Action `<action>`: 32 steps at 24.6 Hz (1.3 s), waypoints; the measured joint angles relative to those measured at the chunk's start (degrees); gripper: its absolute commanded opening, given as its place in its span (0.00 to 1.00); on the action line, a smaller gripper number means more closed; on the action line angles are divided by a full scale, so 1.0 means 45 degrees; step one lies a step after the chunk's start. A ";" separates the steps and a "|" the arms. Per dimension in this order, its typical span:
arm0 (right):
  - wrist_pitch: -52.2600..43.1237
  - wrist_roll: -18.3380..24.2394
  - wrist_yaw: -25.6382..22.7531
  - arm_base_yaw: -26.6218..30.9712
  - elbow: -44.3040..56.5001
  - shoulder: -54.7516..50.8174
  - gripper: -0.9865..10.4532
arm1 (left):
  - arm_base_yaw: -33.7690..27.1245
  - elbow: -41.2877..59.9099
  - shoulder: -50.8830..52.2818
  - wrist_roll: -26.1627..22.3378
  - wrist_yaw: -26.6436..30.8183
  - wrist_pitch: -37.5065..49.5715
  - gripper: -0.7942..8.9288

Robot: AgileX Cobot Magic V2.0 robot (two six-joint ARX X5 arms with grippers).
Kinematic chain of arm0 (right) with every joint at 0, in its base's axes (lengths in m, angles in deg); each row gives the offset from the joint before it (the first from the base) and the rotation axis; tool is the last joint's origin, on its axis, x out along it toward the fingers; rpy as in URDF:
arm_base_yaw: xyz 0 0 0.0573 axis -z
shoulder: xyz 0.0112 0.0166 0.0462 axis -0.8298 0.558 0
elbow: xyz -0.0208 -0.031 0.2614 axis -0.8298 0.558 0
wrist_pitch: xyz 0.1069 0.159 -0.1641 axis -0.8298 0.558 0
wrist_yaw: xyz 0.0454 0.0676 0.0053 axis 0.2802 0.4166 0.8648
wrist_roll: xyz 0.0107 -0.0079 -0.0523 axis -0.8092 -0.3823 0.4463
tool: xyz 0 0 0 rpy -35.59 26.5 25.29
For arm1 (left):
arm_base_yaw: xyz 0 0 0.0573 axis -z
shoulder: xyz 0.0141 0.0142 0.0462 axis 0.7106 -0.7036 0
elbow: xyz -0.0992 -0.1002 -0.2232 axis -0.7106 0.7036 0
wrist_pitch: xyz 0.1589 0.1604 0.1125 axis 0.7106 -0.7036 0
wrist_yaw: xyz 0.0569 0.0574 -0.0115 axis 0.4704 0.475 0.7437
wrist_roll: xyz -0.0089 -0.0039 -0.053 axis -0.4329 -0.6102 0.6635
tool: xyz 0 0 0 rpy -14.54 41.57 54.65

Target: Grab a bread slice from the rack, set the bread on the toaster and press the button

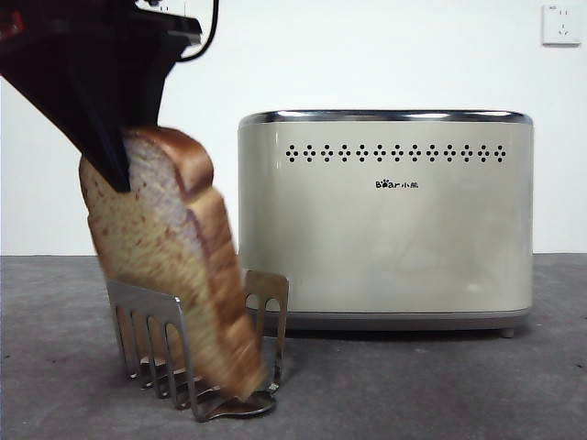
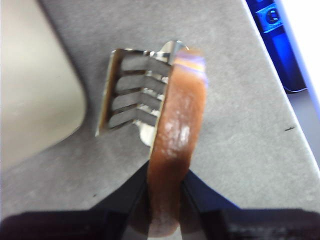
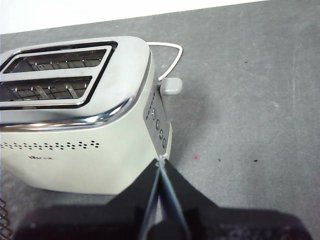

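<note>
My left gripper is shut on the slice of bread, gripping its rounded top crust. The slice is tilted, with its lower end still among the dividers of the steel rack. In the left wrist view the brown crust of the bread runs between my jaws above the rack. The cream-beige toaster stands to the right of the rack, with both top slots empty. My right gripper is shut and empty, hovering by the toaster's end with its grey lever and buttons.
The table has a grey mat. A white cord loops behind the toaster. A wall socket sits at the upper right. A blue object lies beyond the mat's edge in the left wrist view.
</note>
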 measured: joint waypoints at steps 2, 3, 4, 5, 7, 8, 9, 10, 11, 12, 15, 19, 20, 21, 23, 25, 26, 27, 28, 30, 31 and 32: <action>0.0000 0.0000 0.0000 0.0000 0.0000 0.0000 0.08 | -0.0005 0.0000 0.0243 0.0000 0.0034 0.0039 0.14; 0.0000 0.0000 0.0000 0.0000 0.0000 0.0000 0.08 | 0.0000 0.0000 0.0359 0.0000 0.0049 0.0034 0.14; 0.0000 0.0000 0.0000 0.0000 0.0000 0.0000 0.08 | 0.0000 0.0000 0.0452 0.0000 0.0053 0.0034 0.14; 0.0000 0.0000 0.0000 0.0000 0.0000 0.0000 0.08 | 0.0000 0.0000 0.0559 0.0000 0.0058 0.0034 0.14; 0.0010 0.0000 0.0000 0.0000 0.0000 0.0000 0.08 | 0.0000 0.0000 0.0758 0.0000 0.0068 0.0039 0.14; 0.0015 0.0000 0.0000 0.0000 0.0000 0.0000 0.08 | 0.0000 0.0000 0.0884 0.0000 0.0068 0.0039 0.14; 0.0024 0.0000 -0.0005 0.0000 0.0005 0.0000 0.08 | 0.0000 0.0000 0.1030 0.0005 0.0068 0.0034 0.14; 0.0029 0.0000 -0.0005 0.0000 0.0000 0.0000 0.08 | 0.0000 0.0000 0.1171 0.0005 0.0068 0.0034 0.14; 0.0034 0.0000 -0.0005 0.0000 0.0000 0.0000 0.08 | 0.0000 0.0000 0.1336 0.0010 0.0068 0.0034 0.14; 0.0044 0.0000 -0.0005 0.0000 0.0000 0.0000 0.08 | 0.0000 -0.0010 0.1506 0.0015 0.0068 0.0029 0.14; 0.0282 0.0005 0.0000 0.0000 0.0000 0.0000 0.08 | 0.0015 -0.0282 0.1894 0.0185 0.0068 -0.0087 0.14; 0.0719 0.0005 -0.0005 0.0000 0.0000 0.0000 0.08 | 0.0155 -0.1486 0.2181 0.0646 0.0083 -0.0369 0.11; 0.0835 0.0005 0.0000 0.0000 0.0000 0.0000 0.08 | 0.0219 -0.1928 0.2205 0.0816 0.0097 -0.0413 0.10; 0.0952 0.0005 0.0000 0.0000 0.0000 0.0000 0.08 | 0.0291 -0.2380 0.2215 0.1039 0.0136 -0.0442 0.10; 0.1001 0.0005 0.0000 0.0000 0.0000 0.0000 0.08 | 0.0457 -0.3269 0.2200 0.1608 0.0238 -0.0452 0.10; 0.0996 0.0000 0.0000 0.0000 0.0000 0.0000 0.08 | 0.0641 -0.4255 0.2127 0.2244 0.0486 -0.0534 0.08; 0.0986 0.0005 0.0000 0.0000 0.0000 0.0000 0.08 | 0.0797 -0.5217 0.1982 0.2807 0.0879 -0.0840 0.07; 0.0986 0.0005 0.0000 0.0000 0.0000 0.0000 0.08 | 0.0889 -0.6062 0.1763 0.3313 0.1214 -0.1273 0.07; 0.0986 0.0000 0.0000 0.0000 0.0000 0.0000 0.08 | 0.0937 -0.7130 0.1379 0.4007 0.1622 -0.1967 0.07; 0.0981 0.0000 0.0000 0.0000 0.0000 0.0000 0.08 | 0.0942 -0.8922 0.0500 0.5425 0.2079 -0.3007 0.07; 0.0986 0.0000 0.0000 0.0000 0.0000 0.0000 0.08 | 0.0937 -0.9641 0.0087 0.6028 0.2132 -0.3206 0.07; 0.0981 0.0000 -0.0005 0.0000 0.0000 0.0000 0.08 | 0.0937 -1.0501 -0.0423 0.6693 0.2152 -0.3337 0.07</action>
